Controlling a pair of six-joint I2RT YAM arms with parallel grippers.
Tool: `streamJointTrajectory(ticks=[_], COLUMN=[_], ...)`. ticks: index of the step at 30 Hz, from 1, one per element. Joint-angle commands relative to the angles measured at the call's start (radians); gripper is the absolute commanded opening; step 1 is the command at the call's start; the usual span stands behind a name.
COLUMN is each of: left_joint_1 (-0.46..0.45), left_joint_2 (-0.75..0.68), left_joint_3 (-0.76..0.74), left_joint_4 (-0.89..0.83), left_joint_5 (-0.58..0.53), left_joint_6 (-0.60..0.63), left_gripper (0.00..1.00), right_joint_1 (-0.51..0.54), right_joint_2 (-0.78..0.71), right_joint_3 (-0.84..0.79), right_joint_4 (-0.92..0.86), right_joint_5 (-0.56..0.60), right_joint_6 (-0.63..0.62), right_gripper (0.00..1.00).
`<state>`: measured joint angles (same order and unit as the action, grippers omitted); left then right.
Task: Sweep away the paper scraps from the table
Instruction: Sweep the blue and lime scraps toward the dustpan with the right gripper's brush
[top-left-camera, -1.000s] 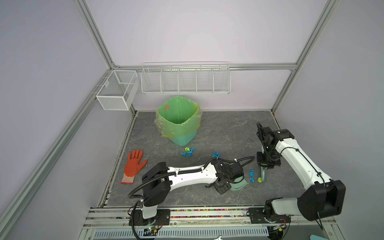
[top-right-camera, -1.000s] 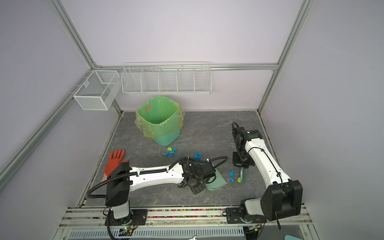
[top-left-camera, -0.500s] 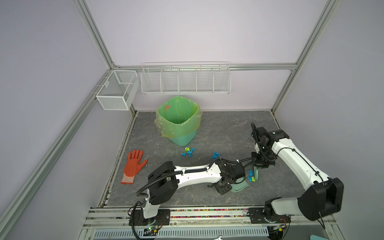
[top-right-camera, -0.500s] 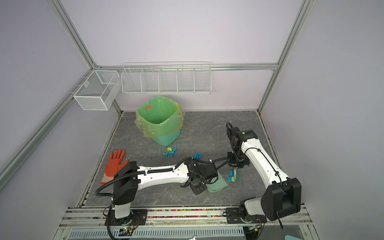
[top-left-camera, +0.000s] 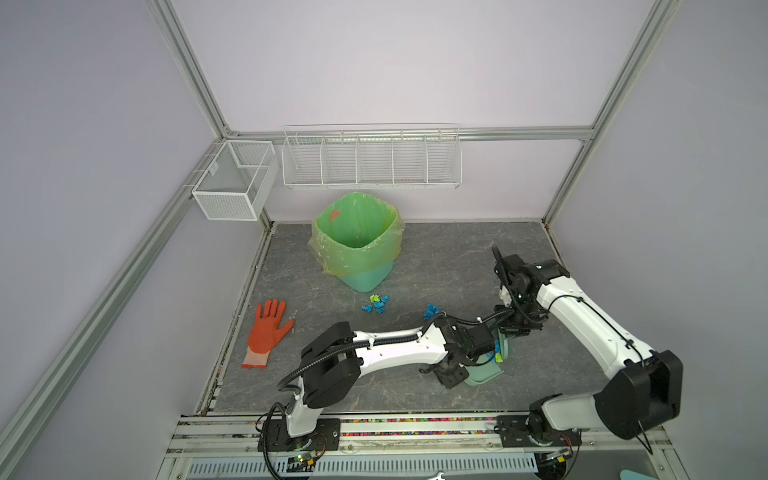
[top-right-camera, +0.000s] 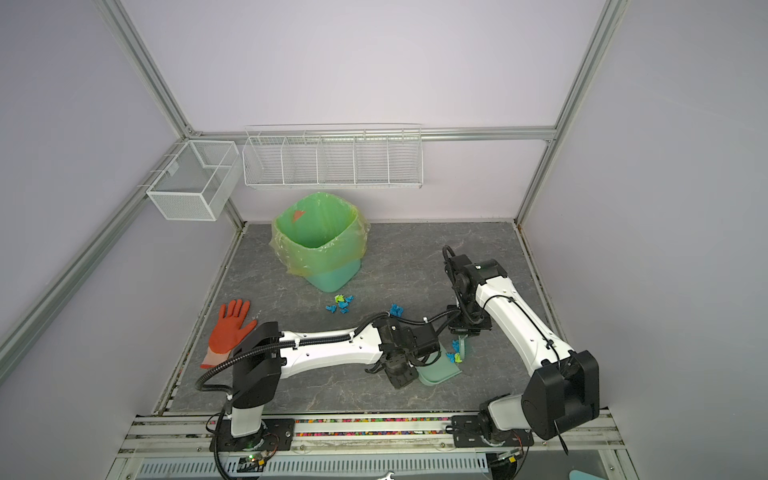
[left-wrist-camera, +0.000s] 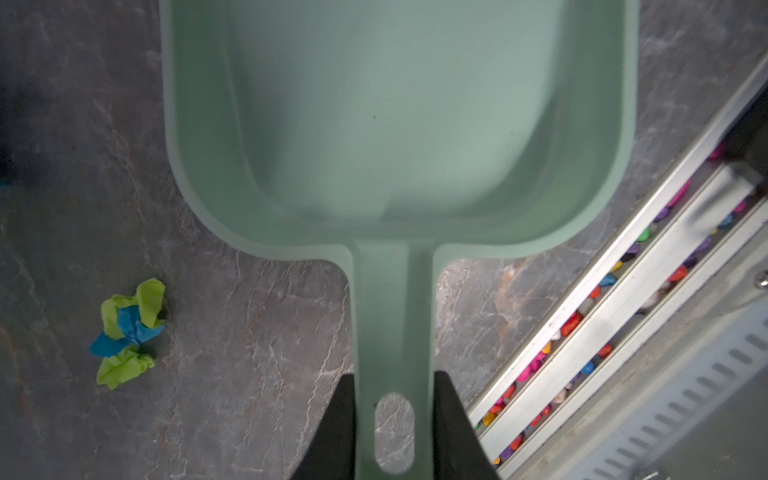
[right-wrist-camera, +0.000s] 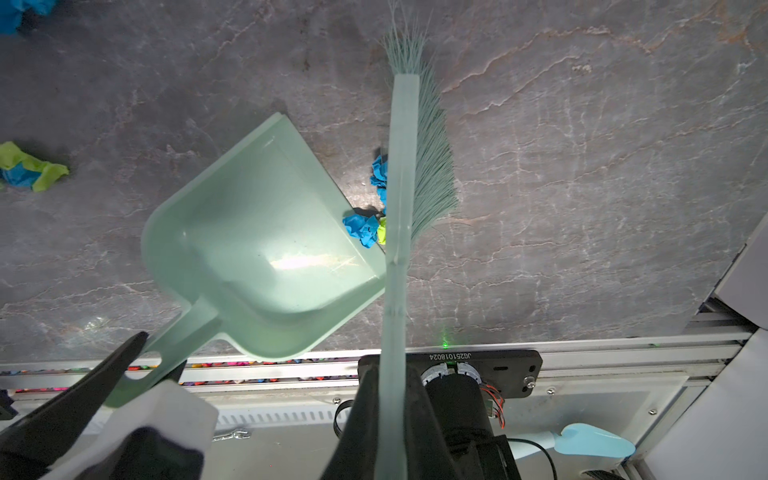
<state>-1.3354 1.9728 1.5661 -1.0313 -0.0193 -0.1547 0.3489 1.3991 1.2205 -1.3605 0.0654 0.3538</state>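
My left gripper (left-wrist-camera: 394, 415) is shut on the handle of a pale green dustpan (top-left-camera: 484, 374) lying flat on the table (top-left-camera: 436, 257). My right gripper (right-wrist-camera: 392, 415) is shut on the handle of a matching brush (right-wrist-camera: 401, 187), whose bristles stand at the pan's open edge. Blue and lime paper scraps (right-wrist-camera: 365, 226) are pressed between the brush and the pan's lip. Two more clusters of paper scraps (top-left-camera: 376, 303) (top-left-camera: 431, 310) lie farther back, toward the bin. The pan's inside (left-wrist-camera: 395, 124) is bare.
A bin with a green liner (top-left-camera: 357, 237) stands at the back of the table. An orange glove (top-left-camera: 268, 328) lies at the left edge. Two white wire baskets (top-left-camera: 232, 183) (top-left-camera: 370, 158) hang on the walls. The metal front rail (top-left-camera: 374, 424) runs close in front of the dustpan.
The right arm has carried the brush leftward, pushing the scraps up against the dustpan's mouth. The left arm's elbow has shifted right while the dustpan has stayed about where it was.
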Motion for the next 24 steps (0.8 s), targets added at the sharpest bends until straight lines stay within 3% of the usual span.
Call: streamJointTrajectory(ticks=[1, 17, 24], left_joint_1=[0.0, 0.019, 0.024], left_joint_2=[0.032, 0.044, 0.038], left_joint_3=[0.014, -0.01, -0.039], left_joint_4=[-0.033, 0.009, 0.048], left_joint_5=[0.029, 0.037, 0.006], left_joint_6=[0.018, 0.006, -0.008], left_gripper=[0.0, 0.0, 0.0], right_joint_1=[0.018, 0.041, 0.038], right_joint_2=[-0.01, -0.114, -0.145], right_joint_3=[-0.01, -0.03, 0.024], right_joint_4=[0.027, 0.037, -0.011], right_joint_5=[-0.121, -0.284, -0.248], right_joint_6=[-0.015, 0.011, 0.023], right_gripper=[0.07, 0.07, 0.07])
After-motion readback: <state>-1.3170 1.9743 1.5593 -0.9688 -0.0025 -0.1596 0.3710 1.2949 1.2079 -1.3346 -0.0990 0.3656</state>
